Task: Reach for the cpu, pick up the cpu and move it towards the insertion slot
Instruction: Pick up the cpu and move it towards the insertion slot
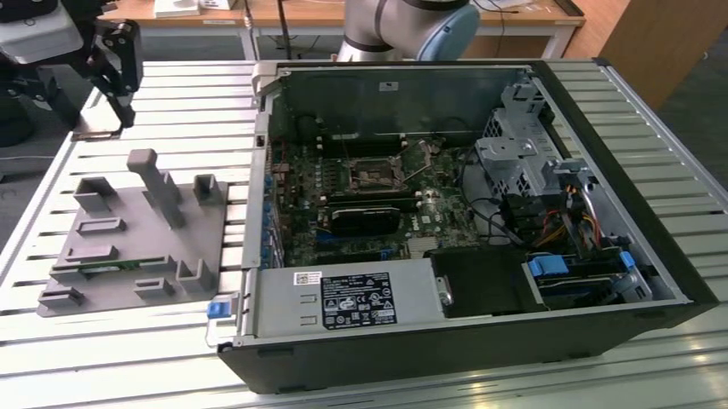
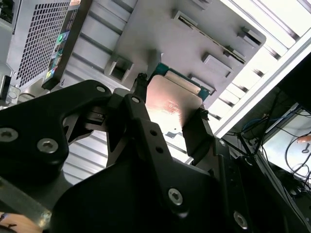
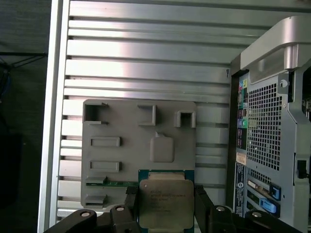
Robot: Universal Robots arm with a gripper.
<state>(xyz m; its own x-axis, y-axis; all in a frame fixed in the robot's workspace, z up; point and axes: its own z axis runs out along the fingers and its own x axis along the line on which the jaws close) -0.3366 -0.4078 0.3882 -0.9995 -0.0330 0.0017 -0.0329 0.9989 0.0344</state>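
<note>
One cpu (image 3: 165, 206) (image 2: 170, 104), silvery top with a green rim, clamped at two opposite edges between the black fingers (image 3: 131, 201) of the gripper (image 3: 165, 194) (image 2: 171, 96). The jaws are closed to the chip's width and both pads press on its sides in both wrist views.

- Tray (image 3: 141, 141) (image 1: 125, 247): grey plastic, directly behind the held chip in both wrist views. The chip no longer touches it.
- Memory stick (image 3: 114, 183): narrow and green, lying in a tray recess well below the chip.
- Gripper (image 1: 114, 81): upper left of the exterior view, above the table (image 1: 170, 85), beyond the tray's far end.
- Slot (image 1: 370, 173): square black socket with a metal frame, centre of the exterior view, on the board inside the open case (image 1: 455, 349), well apart from the gripper.
</note>
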